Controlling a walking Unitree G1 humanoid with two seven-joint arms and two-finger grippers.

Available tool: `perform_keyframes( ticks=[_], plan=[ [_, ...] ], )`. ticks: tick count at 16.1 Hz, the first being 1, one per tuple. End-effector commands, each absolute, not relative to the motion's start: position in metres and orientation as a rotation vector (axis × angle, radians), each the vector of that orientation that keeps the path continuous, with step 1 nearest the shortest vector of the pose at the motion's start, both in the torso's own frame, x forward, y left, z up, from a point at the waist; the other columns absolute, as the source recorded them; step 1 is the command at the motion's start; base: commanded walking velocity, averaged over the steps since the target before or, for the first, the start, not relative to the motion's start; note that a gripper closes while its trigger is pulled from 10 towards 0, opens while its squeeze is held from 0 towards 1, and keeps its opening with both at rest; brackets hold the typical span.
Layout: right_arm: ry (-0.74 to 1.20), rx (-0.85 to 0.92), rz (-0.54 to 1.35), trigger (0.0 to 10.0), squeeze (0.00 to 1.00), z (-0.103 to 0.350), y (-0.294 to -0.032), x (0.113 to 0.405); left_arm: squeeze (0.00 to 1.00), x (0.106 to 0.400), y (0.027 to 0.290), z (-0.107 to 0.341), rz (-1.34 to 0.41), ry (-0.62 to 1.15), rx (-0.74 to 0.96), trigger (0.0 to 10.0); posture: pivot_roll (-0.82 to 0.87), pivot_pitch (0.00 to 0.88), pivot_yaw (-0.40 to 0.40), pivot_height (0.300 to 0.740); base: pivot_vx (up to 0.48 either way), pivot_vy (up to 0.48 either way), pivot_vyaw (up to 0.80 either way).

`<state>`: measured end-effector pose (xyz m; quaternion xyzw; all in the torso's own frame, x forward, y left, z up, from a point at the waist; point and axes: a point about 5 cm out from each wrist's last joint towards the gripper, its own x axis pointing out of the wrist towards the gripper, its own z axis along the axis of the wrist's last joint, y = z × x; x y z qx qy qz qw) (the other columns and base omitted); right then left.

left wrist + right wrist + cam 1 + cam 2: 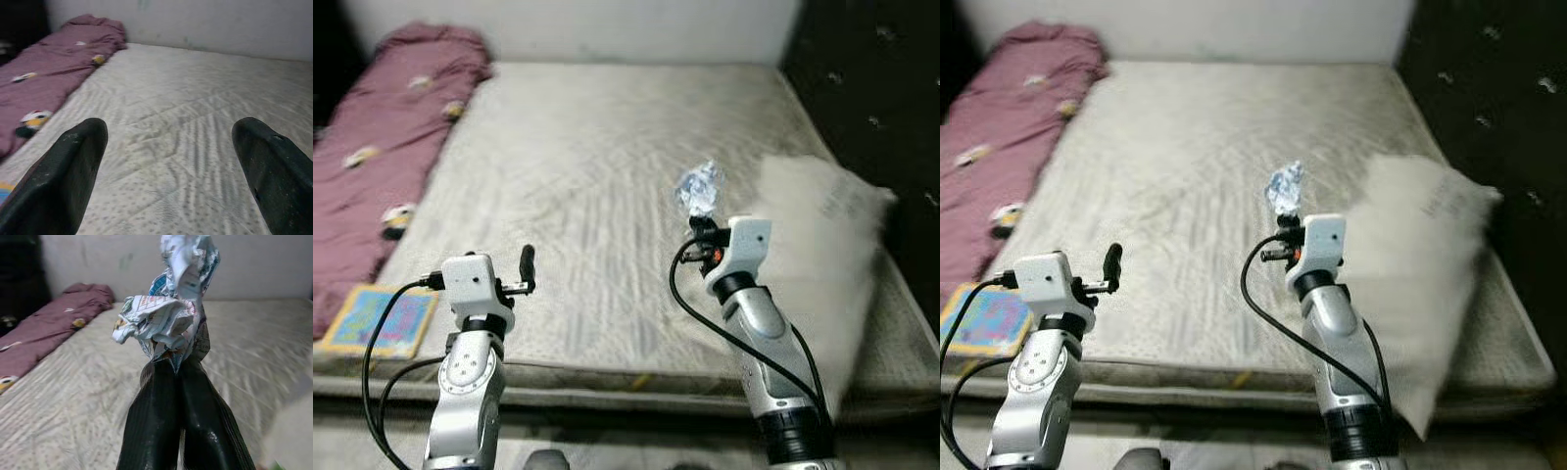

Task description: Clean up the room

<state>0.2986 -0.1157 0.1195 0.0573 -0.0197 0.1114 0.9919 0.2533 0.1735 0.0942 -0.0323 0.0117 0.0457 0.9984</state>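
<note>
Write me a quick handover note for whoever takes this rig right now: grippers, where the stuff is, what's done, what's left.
Right gripper: shut on the crumpled paper, held up above the mattress.
Left gripper: open, holding nothing, held up over the mattress near its front edge.
Done: paper picked up.
Left: bin the paper; no bin in view. The maroon blanket lies bunched along the robot's left, the colourful book at the left front corner, the sack on the right.

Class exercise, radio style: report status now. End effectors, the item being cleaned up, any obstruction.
Right end effector shut on crumpled paper, held above mattress. Left end effector open, empty. Sack beside right arm; nothing blocking.
</note>
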Motion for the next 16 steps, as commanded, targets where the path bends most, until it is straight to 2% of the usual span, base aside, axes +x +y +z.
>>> perform_keyframes(
  ticks=[1,8,12,16],
  plan=[
    [-0.017,0.131,0.2,10.0,0.0,0.117,-0.118,0.299,0.0,0.252,0.177,0.092,0.099,0.035,-0.064,10.0,0.06,0.0,-0.011,0.74,0.0,0.0,0.0],
    [0.01,0.103,0.123,10.0,0.0,0.11,-0.126,0.296,0.0,0.255,0.172,0.094,0.079,0.027,-0.097,10.0,0.05,0.0,-0.01,0.74,0.0,0.0,0.0],
    [0.011,0.1,0.136,10.0,0.0,0.111,-0.124,0.298,0.0,0.256,0.17,0.094,0.064,0.025,-0.119,10.0,0.06,0.0,-0.021,0.74,0.0,0.421,-0.72],
    [0.007,0.094,0.151,10.0,0.0,0.112,-0.123,0.297,0.0,0.254,0.167,0.094,0.026,0.024,-0.143,10.0,0.05,0.0,-0.024,0.74,0.0,0.48,-0.1]
  ],
)
